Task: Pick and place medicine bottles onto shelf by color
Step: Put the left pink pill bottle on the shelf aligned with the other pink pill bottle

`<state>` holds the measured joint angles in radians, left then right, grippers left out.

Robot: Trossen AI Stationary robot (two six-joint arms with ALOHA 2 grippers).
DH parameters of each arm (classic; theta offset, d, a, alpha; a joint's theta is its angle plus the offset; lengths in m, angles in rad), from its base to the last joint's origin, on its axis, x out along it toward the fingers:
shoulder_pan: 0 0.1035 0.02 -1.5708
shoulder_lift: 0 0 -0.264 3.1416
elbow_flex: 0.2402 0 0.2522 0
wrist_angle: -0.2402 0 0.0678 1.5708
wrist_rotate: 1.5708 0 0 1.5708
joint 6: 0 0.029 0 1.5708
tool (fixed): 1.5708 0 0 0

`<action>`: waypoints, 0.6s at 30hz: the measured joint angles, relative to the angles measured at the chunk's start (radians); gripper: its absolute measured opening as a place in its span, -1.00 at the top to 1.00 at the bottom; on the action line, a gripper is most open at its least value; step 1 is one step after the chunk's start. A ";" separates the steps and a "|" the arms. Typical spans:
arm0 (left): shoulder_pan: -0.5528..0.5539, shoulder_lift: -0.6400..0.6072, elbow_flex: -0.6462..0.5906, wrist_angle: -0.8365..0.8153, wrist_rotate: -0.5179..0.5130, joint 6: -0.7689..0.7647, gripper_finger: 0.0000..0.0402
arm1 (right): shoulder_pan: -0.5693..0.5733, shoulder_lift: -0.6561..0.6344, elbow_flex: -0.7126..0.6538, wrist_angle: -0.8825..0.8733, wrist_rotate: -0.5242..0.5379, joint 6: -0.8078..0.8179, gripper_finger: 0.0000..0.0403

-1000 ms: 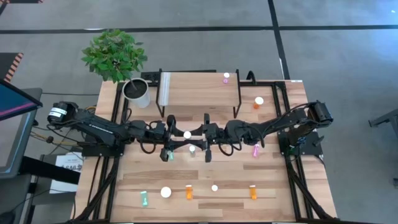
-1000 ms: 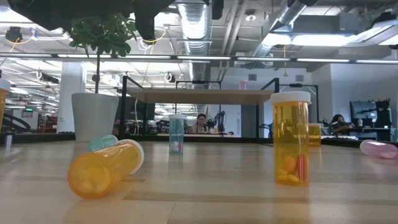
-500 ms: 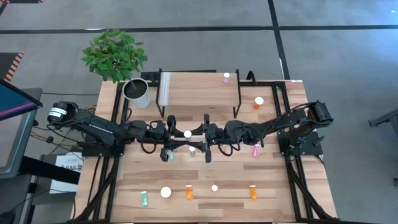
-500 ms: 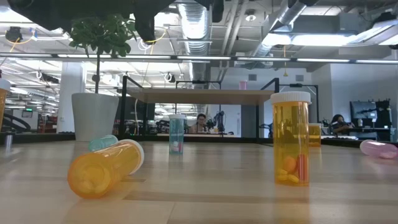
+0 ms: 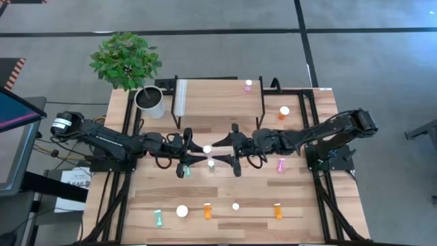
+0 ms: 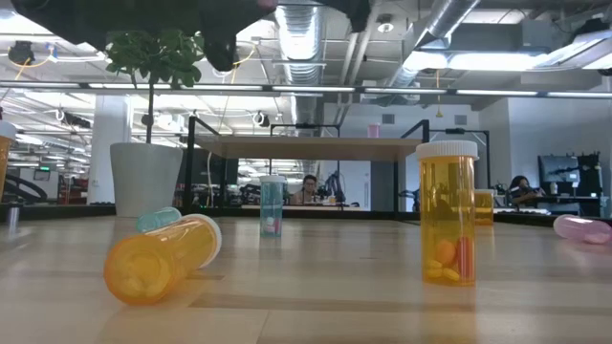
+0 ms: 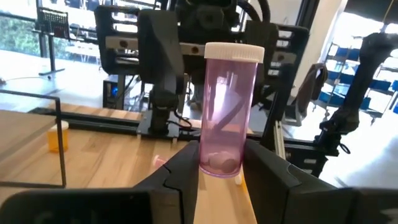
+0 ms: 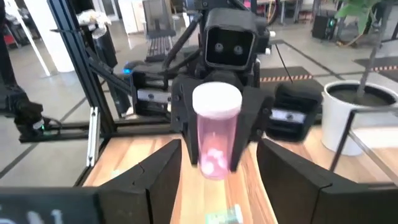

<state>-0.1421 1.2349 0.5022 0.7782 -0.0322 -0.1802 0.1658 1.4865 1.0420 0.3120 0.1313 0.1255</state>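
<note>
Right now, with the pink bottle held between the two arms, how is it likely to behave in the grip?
The pink bottle looks light: few pills at its bottom. Its smooth round wall may slip or twist, since the left gripper pinches only its lower part. The right gripper stands open around it.

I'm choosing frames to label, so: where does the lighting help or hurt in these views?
Low view: the bright ceiling lamps behind leave the arms overhead as dark shapes, yet the upright orange bottle glows through. Left wrist view: brightness from behind lights the pink bottle through, its pills showing, between the dark fingers of the left gripper. High view: even light, faint shadows.
</note>
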 joint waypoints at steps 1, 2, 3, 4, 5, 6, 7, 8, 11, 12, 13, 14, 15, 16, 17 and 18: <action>0.000 -0.002 0.000 -0.007 0.000 0.000 0.50 | 0.000 -0.010 0.000 -0.017 0.000 0.000 -0.17; 0.000 -0.003 0.000 -0.010 0.000 0.000 0.50 | 0.000 -0.019 0.000 -0.025 0.000 -0.001 -0.17; 0.000 -0.003 0.000 -0.016 0.000 0.000 0.50 | 0.000 -0.030 0.000 -0.039 0.000 -0.001 -0.17; 0.000 -0.003 0.000 -0.020 0.000 0.000 0.50 | 0.000 -0.040 0.000 -0.051 0.000 -0.002 -0.17; 0.000 -0.003 0.000 -0.024 0.000 -0.001 0.50 | 0.000 -0.047 0.000 -0.051 0.000 -0.002 -0.17; 0.000 -0.003 0.000 -0.030 0.000 -0.003 0.50 | 0.000 -0.052 0.000 -0.056 0.000 -0.002 -0.17; 0.000 -0.003 0.000 -0.038 0.000 -0.005 0.50 | -0.001 -0.057 0.000 -0.066 0.000 -0.002 -0.17; 0.000 -0.002 0.000 -0.044 0.000 -0.005 0.50 | -0.004 -0.060 0.000 -0.071 0.000 -0.002 -0.17; 0.000 -0.002 0.000 -0.051 0.000 -0.006 0.50 | -0.006 -0.062 0.000 -0.072 0.000 -0.002 -0.17; 0.000 -0.002 0.000 -0.055 0.000 -0.008 0.50 | -0.006 -0.062 0.000 -0.073 0.000 -0.002 -0.17; 0.000 -0.002 0.000 -0.062 0.000 -0.008 0.50 | -0.006 -0.061 0.000 -0.073 0.000 -0.003 -0.17; 0.000 -0.002 0.000 -0.066 0.000 -0.008 0.50 | -0.006 -0.060 0.000 -0.072 0.000 -0.003 -0.17; 0.000 -0.002 0.000 -0.071 0.000 -0.008 0.50 | -0.006 -0.059 0.000 -0.073 0.000 -0.002 -0.17; 0.000 -0.002 0.000 -0.073 0.000 -0.008 0.50 | -0.006 -0.059 0.000 -0.074 0.000 -0.002 -0.17; 0.000 -0.002 0.000 -0.076 0.000 -0.008 0.50 | -0.006 -0.058 0.000 -0.074 0.000 -0.002 -0.17; 0.000 -0.002 0.000 -0.080 0.000 -0.008 0.50 | -0.006 -0.058 0.000 -0.073 0.000 -0.002 -0.17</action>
<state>-0.1421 1.2331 0.5022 0.6983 -0.0319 -0.1886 0.1600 1.4281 1.0420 0.2392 0.1314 0.1234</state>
